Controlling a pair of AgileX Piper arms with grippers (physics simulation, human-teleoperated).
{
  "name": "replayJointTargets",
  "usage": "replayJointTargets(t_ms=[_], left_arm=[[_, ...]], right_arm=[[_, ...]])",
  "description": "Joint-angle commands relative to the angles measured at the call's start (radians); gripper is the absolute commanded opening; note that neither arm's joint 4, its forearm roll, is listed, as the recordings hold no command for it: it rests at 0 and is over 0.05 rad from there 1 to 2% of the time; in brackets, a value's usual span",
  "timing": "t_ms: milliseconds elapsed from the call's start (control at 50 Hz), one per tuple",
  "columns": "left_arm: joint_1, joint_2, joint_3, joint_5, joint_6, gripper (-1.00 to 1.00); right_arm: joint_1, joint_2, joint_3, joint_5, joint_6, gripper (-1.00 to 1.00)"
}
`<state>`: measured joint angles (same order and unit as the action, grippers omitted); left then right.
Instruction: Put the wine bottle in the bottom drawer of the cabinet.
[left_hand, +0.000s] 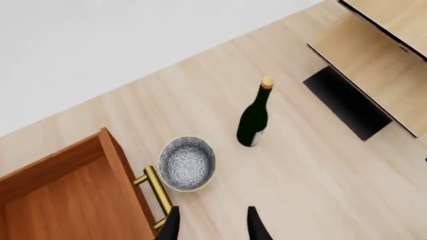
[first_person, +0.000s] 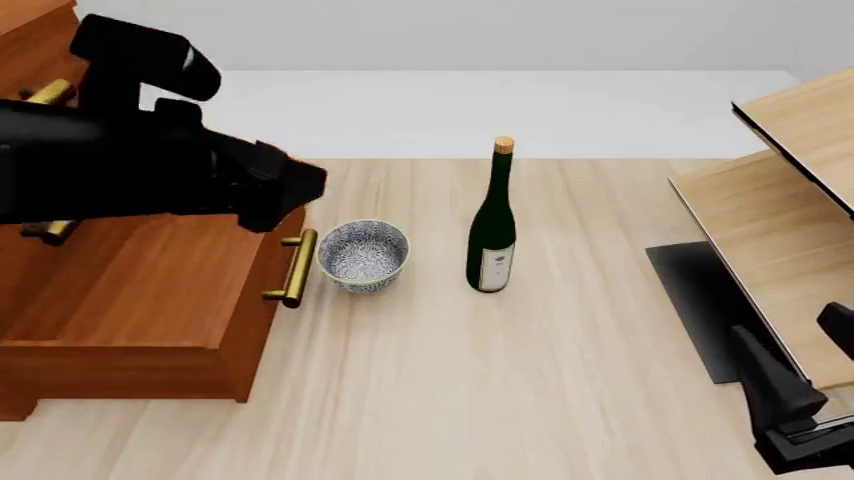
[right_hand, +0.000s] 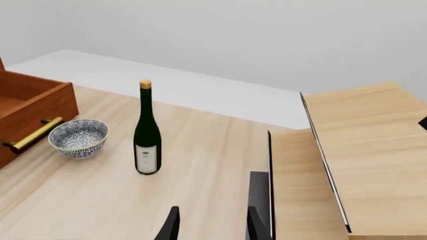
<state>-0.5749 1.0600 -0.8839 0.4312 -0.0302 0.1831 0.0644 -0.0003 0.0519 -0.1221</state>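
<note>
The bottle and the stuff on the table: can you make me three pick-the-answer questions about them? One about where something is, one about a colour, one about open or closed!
1. Where is the bowl?
A. Between the drawer handle and the bottle
B. Inside the drawer
C. On the pale shelf

2. What colour is the bottle's cap?
A. Red
B. Gold
C. Blue

3. How is the bottom drawer?
A. Shut tight
B. Pulled out, nothing seen inside it
C. Pulled out with the bottle in it

Answers:
1. A, because the front view shows the bowl on the table beside the brass handle, with the bottle on its other side.
2. B, because the cap on the green bottle looks gold in all views.
3. B, because the drawer sticks out from the cabinet and the bottle stands upright on the table.
</note>
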Motion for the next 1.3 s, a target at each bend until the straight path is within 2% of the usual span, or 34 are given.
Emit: replayJointTargets(t_ms=[20,200,260,400,840,1120,1300], left_arm=[[-0.033,0.092,-0.066,-0.093,-0.006,1.00],[-0.063,0.141,-0.089,-0.172,0.065,1.00],[-0.062,0.180,-0.109,-0.182,0.054,1.00],[-0.073,0.229,-0.128,-0.221,0.085,1.00],[-0.093,0.360,-0.191,-0.313,0.105,1.00],[-0.125,0.464,-0.264,-0.341,0.132,1.00],[-0.146,0.529,-0.322,-0.350,0.126,1.00]], right_arm=[[0.002,0.005,0.000,0.001,0.000,1.00],[0.006,0.009,0.000,0.002,-0.001,1.00],[0.007,0.014,0.000,-0.002,-0.001,1.00],[0.006,0.016,0.000,-0.004,0.000,1.00],[0.005,0.000,0.000,0.019,0.004,1.00],[0.006,-0.013,0.000,0.038,0.008,1.00],[0.003,-0.017,0.000,0.048,0.010,1.00]])
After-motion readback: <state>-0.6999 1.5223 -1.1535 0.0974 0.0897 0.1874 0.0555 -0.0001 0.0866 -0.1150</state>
